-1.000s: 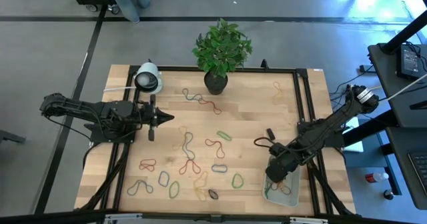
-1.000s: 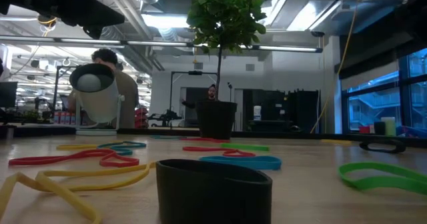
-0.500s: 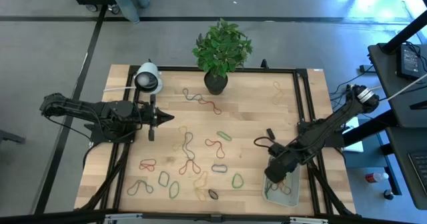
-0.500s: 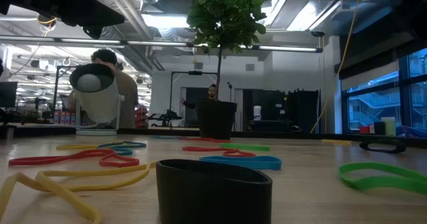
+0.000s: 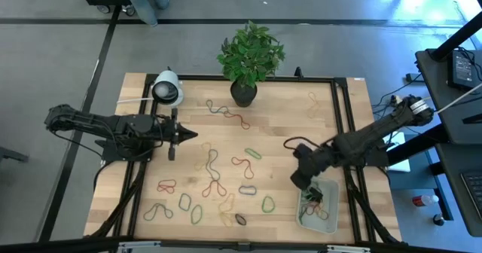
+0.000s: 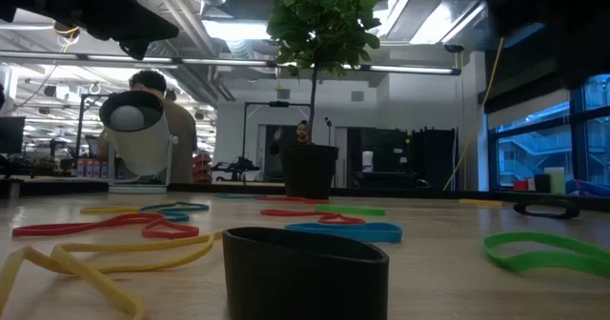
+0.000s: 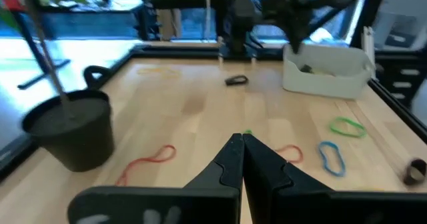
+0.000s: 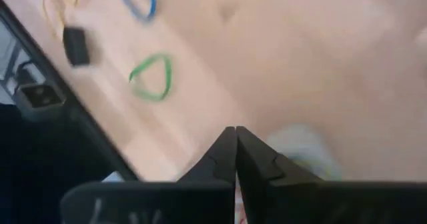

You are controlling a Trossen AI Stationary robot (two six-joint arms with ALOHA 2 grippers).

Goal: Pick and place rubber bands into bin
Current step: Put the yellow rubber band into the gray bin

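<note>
While most of the rubber bands [image 5: 215, 181] lie scattered flat across the middle and near part of the wooden table [image 5: 286, 132], a few already sit in the bin [image 5: 319, 210], the pale shallow tray at the table's near right corner; the right gripper [image 5: 300, 179] hangs just beside the bin's inner edge, above bare wood, with its fingers [image 8: 223, 159] pressed together and nothing seen between them; the left gripper [image 5: 190, 133] waits over the left side of the table, well apart from the bin, its fingers [image 7: 230, 163] likewise closed on nothing. The bands look thin, light and limp, so I judge each will sag and dangle once lifted, and may snag a neighbour where loops overlap; the long twisted ones near the table's centre seem likeliest to drag others along. Because they lie nearly flush with the wood, a grasp probably calls for fingers parted over one strand and lowered right to the surface, pinching a single side of the loop rather than spanning it; the green loop [image 5: 267, 204], lying alone just beside the bin, looks an easy candidate; rubber grips well, so slipping seems less of a worry than a band clinging to the fingers on release.
</note>
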